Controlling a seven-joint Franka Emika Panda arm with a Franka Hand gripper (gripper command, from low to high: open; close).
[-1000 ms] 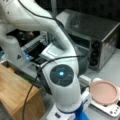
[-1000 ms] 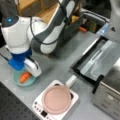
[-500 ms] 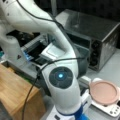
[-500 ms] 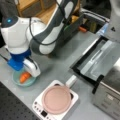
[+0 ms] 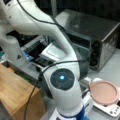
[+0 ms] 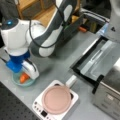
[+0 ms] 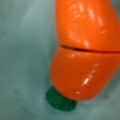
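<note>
Gripper [image 6: 28, 72] hung low over a teal bowl [image 6: 17, 82], grip state impossible to tell, orange toy carrot [image 7: 85, 50] lying inside, pink pan [image 6: 56, 99] at four o'clock

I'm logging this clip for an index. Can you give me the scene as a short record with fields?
end effector: down at the teal bowl, at a front view's left; grip state impossible to tell
nearest thing: orange toy carrot with green stem, lying in the bowl
beside it: pink pan on a white cooktop
right side: toaster oven, door open
</note>
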